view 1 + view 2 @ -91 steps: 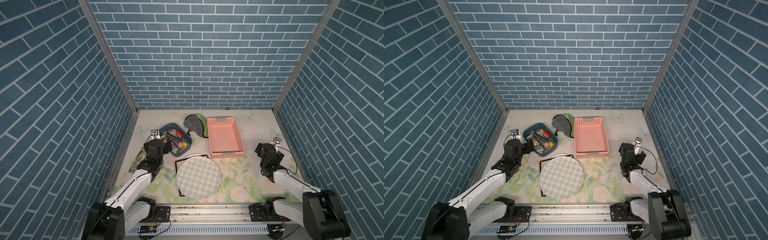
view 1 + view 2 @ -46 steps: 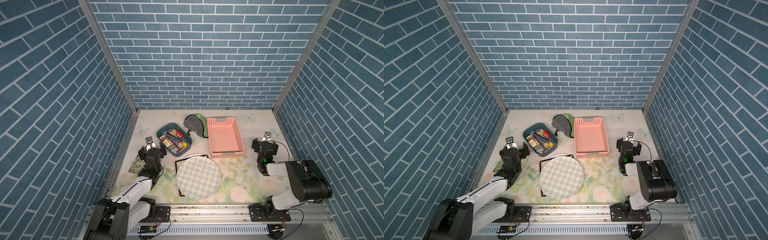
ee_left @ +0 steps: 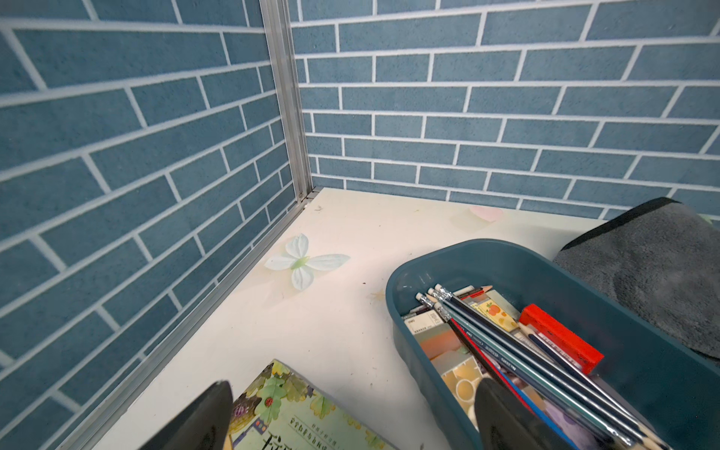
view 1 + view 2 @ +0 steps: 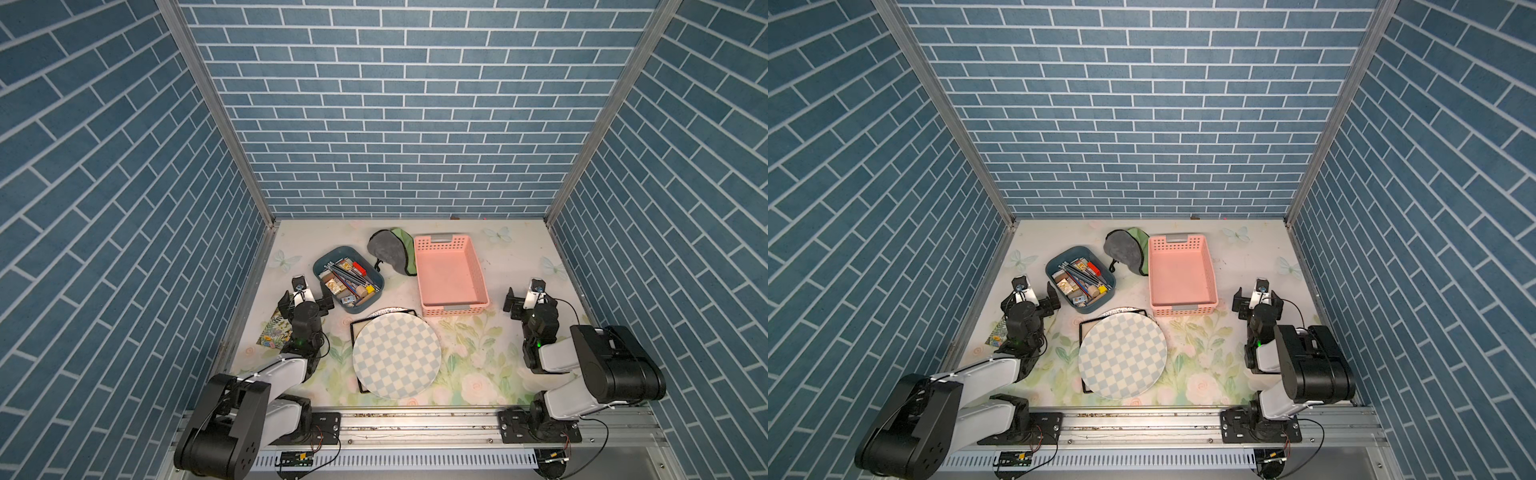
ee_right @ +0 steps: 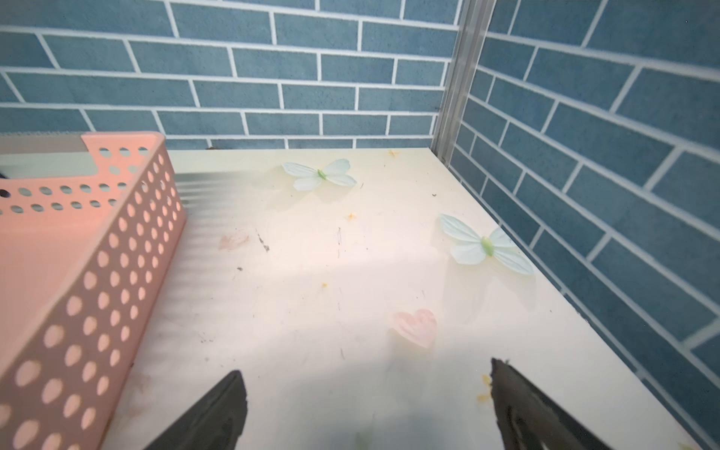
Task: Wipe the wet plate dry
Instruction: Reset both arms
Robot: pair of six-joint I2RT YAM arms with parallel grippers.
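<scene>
In both top views the blue-and-cream checkered plate [image 4: 397, 359] [image 4: 1122, 357] lies flat near the table's front middle, on a black-edged mat [image 4: 353, 332]. A grey cloth with a green edge [image 4: 388, 249] [image 4: 1125, 249] [image 3: 654, 272] lies crumpled at the back, between the bin and the basket. My left gripper [image 4: 306, 302] [image 4: 1030, 302] [image 3: 352, 409] hovers open left of the plate, over a booklet and the bin's edge, holding nothing. Open and empty too, my right gripper [image 4: 530, 301] [image 4: 1257, 305] [image 5: 366, 385] hangs over bare table right of the basket.
A dark blue bin [image 4: 368, 303] [image 3: 506, 257] of pencils and small items stands behind the plate on the left. A pink perforated basket [image 4: 455, 309] [image 5: 117, 253] stands empty behind it on the right. A leafy booklet [image 4: 274, 332] [image 3: 296, 413] lies by the left wall. Brick walls close three sides.
Both arms have folded back toward the front rail, elbows raised. The grippers stay open near the same spots. Plate and cloth have not moved.
</scene>
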